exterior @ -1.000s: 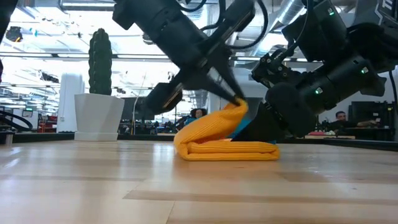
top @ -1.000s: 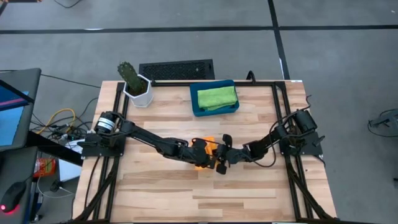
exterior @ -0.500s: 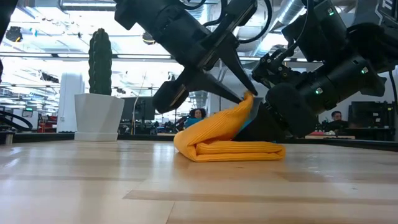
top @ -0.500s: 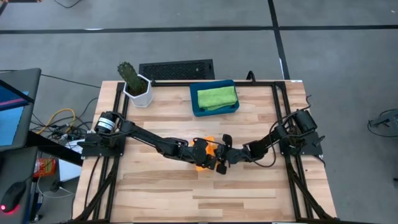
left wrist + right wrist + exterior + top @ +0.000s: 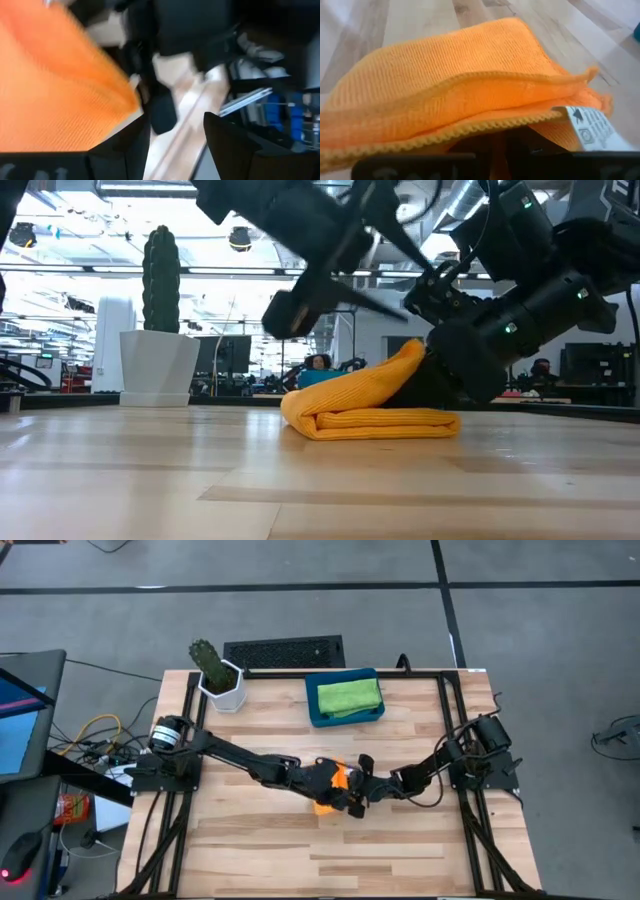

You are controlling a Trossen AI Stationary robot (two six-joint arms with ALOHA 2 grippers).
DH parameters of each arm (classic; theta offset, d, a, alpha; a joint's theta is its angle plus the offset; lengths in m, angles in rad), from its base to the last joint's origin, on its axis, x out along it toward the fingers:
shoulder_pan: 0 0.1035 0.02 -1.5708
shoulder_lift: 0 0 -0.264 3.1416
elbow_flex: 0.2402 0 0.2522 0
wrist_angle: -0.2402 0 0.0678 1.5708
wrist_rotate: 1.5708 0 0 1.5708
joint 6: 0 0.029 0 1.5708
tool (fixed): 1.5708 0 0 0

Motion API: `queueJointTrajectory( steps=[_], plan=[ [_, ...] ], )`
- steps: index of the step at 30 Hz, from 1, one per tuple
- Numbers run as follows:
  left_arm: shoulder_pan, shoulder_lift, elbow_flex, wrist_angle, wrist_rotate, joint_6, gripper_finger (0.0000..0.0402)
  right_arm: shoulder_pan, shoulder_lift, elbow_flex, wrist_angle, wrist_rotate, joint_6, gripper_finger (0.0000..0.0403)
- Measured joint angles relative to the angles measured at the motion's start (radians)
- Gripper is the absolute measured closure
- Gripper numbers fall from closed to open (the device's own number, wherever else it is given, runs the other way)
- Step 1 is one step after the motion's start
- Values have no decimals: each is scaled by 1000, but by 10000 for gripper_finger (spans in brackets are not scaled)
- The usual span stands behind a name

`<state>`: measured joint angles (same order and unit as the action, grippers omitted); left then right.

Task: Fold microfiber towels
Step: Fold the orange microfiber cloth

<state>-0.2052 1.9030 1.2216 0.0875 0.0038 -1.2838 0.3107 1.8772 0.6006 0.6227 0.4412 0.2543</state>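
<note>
An orange towel (image 5: 370,405), folded into several layers, lies at the table's middle (image 5: 341,778). My left gripper (image 5: 418,288) hovers open just above the towel's raised right end and touches nothing; its wrist view shows the towel (image 5: 55,90) beside its spread fingers. My right gripper (image 5: 432,380) sits low at the towel's right end and is shut on it. The top layer (image 5: 405,358) slopes up over that gripper. A green towel (image 5: 347,697) lies folded in a dark blue tray (image 5: 318,715) at the far edge. My right gripper holds the orange towel at its right-hand end, where the layers' edges lie (image 5: 470,131). It comes in low from the table's right, slanting down. A strip of cloth shows between its fingers (image 5: 496,155); how many layers I cannot tell. The upper layers lie draped over the fingers, and the rest of the towel lies on the table.
A cactus in a white pot (image 5: 217,675) stands at the far left corner. A white label (image 5: 585,127) sticks out of the orange towel's edge. Bare wood lies along the near side (image 5: 320,860).
My left gripper has opened, let go of the orange towel's top layer and risen away from it. The released layer has stayed sloped up over my right gripper, which has kept still.
</note>
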Motion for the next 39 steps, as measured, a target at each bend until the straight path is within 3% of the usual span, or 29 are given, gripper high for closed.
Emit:
queueJointTrajectory(
  steps=[7, 14, 17, 19, 23, 29, 33, 39],
  plan=[
    [35, -126, 1, -70, -41, 102, 223, 10, -105, 1, -141, 5, 4, 337],
    [22, -225, 2, -295, -129, 175, 223, 55, -274, -1, -468, 29, 64, 337],
    [3, -253, 1, -405, -182, 185, 223, 99, -347, -1, -442, 93, 52, 337],
    [-12, -268, 1, -469, -223, 185, 223, 122, -375, 0, -326, 99, 6, 337],
    [-36, -287, 1, -533, -270, 188, 223, 109, -335, 5, -93, 68, -72, 337],
    [-65, -287, 1, -589, -280, 189, 223, 28, -150, 94, -78, -68, -68, 337],
    [-77, -284, 1, -641, -280, 188, 223, 17, -89, 165, -276, -39, 33, 337],
    [-85, -283, 1, -666, -318, 188, 223, 37, -127, 169, -510, 4, 123, 337]
  ],
)
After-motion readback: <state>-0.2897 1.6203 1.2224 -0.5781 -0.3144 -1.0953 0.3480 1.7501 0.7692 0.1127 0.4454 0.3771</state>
